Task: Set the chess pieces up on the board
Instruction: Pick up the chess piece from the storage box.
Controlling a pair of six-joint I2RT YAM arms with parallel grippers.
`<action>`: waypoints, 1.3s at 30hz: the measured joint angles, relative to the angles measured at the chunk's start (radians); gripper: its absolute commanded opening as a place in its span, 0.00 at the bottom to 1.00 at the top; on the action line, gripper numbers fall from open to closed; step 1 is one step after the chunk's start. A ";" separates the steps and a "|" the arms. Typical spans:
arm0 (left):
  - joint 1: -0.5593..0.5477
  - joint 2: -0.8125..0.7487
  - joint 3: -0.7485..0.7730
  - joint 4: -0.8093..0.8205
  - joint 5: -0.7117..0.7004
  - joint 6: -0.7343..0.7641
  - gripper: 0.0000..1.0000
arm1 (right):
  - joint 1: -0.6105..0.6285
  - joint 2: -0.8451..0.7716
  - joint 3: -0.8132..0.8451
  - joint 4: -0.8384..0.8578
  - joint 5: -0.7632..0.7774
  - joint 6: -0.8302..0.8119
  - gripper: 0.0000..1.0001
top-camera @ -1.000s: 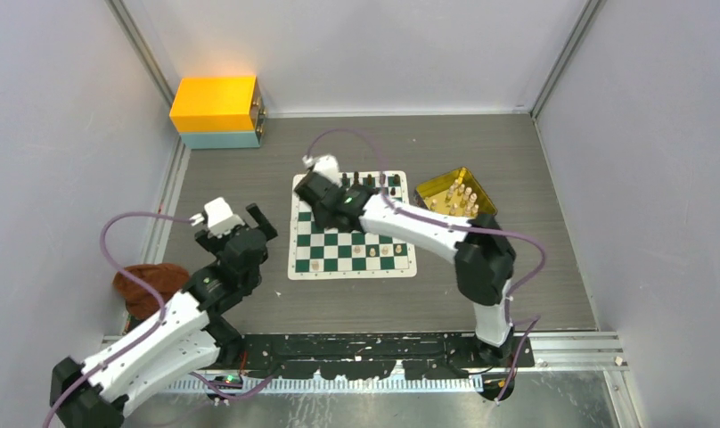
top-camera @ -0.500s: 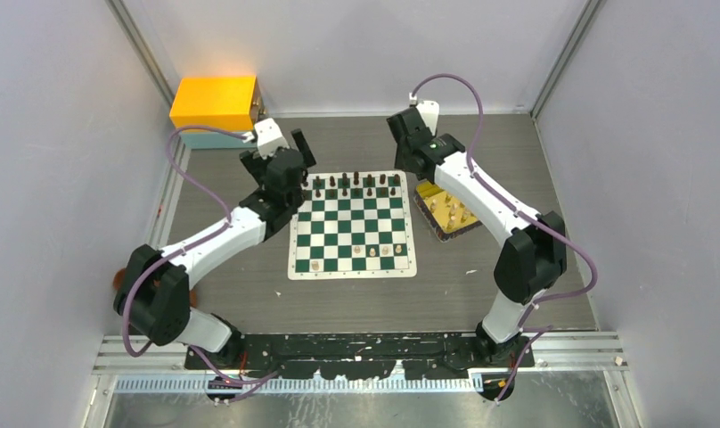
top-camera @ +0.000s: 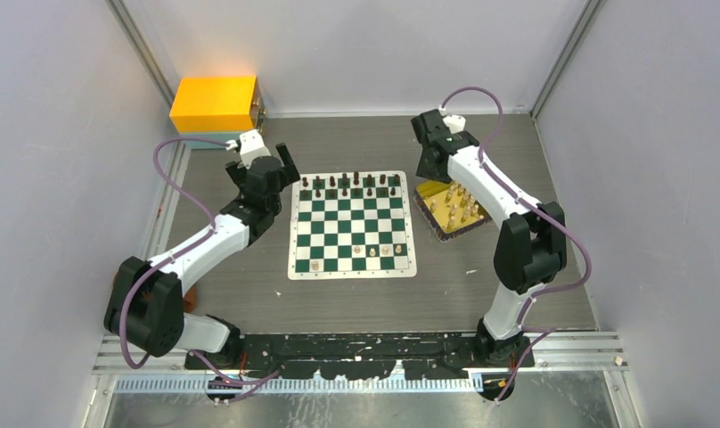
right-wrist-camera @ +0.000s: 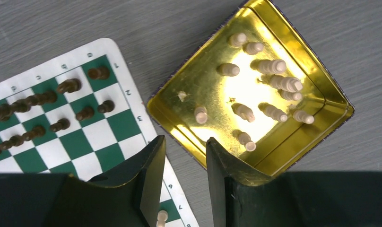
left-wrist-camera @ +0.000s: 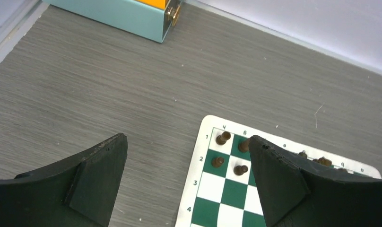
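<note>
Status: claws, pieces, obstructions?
Left claw open, right claw open. Dark pieces on board; most pale pieces in gold tray. No obstruction seen.

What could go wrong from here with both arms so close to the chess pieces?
The pale pieces stand crowded in the gold tin; the right fingers could topple neighbours or catch the rim. The left fingers hang beside the dark pieces at the board's corner; a sideways move might knock them over.

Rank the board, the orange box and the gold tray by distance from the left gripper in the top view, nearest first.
1. The board, its far-left corner just right of the left gripper.
2. The orange box, in the back-left corner.
3. The gold tray, beyond the board's right edge.
</note>
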 measured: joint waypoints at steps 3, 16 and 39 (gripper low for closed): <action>0.005 0.000 -0.004 -0.007 0.026 0.021 0.99 | -0.036 0.000 -0.030 0.003 -0.024 0.023 0.42; 0.011 0.000 -0.005 -0.011 0.061 0.051 0.99 | -0.072 0.036 -0.130 0.034 -0.127 0.065 0.40; 0.011 0.000 -0.015 -0.016 0.076 0.058 0.98 | -0.130 0.111 -0.206 0.138 -0.214 0.076 0.38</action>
